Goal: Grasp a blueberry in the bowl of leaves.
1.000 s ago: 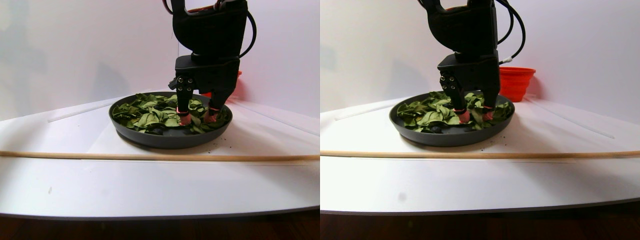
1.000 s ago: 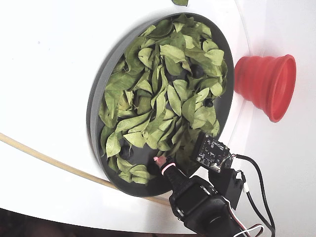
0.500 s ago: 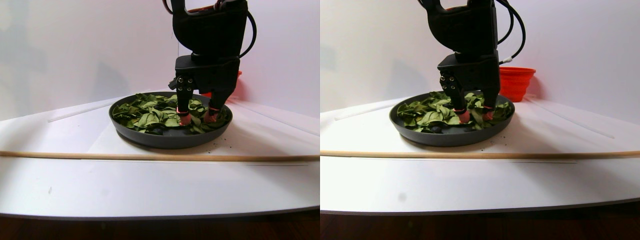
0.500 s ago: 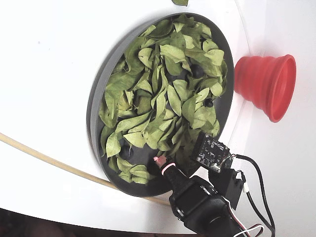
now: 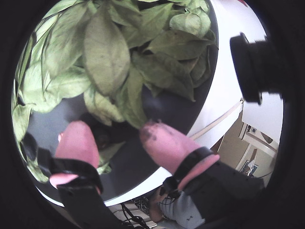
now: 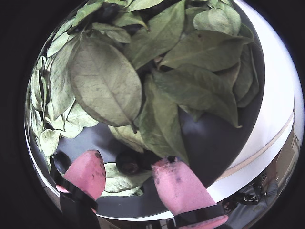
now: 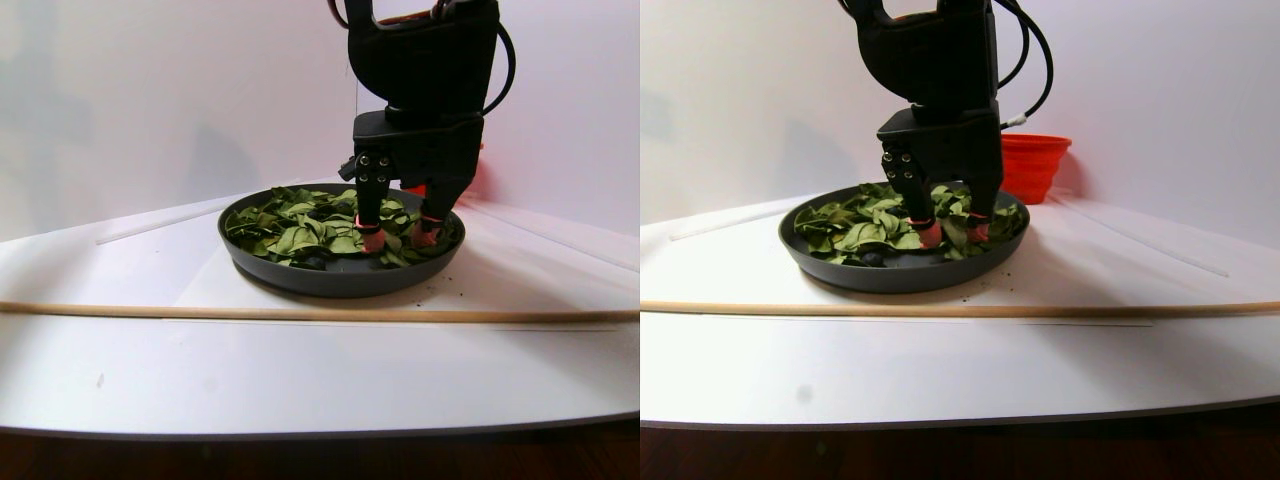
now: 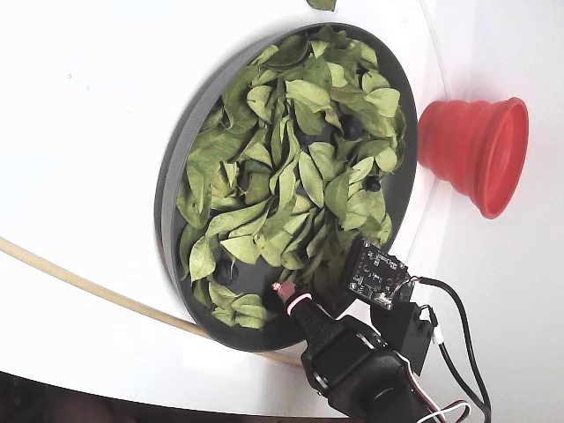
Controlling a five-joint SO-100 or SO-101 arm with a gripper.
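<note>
- Pink, rubbery pads tip the black two-finger gripper (image 6: 127, 174), and the jaws stand partly open, holding nothing, lowered into the large shallow dark grey bowl (image 6: 217, 148).
- There it is: a small dark round blueberry (image 6: 127, 162) on the bare bowl floor, right between the two pink fingertips (image 6: 178, 183) in a wrist view, near the rim nearest the arm.
- A second dark round shape sits just beside it on the right. I can't tell whether it is another berry or shadow.
- Risk one, as I judge it: the small pointed green leaves (image 6: 107, 83) crowd in from above, and one pale leaf lies partly under the berry. Closing could pinch leaf with fruit, or leaf alone.
- Risk two: a berry that round on a smooth floor may roll or squirt out if one pad touches first.
- Risk three: squeeze too hard and it bursts. The right pad already shows dark smudges.
- Around the scene: in the fixed view a red ribbed funnel-shaped cup (image 8: 476, 152) lies right beside the bowl's rim, clear of the work.
- A thin pale wooden stick (image 8: 97, 286) crosses the white tabletop (image 8: 79, 115) outside the rim, no obstacle.
- More dark berries peek through the leaves on the cup side in the fixed view, mostly covered.
</note>
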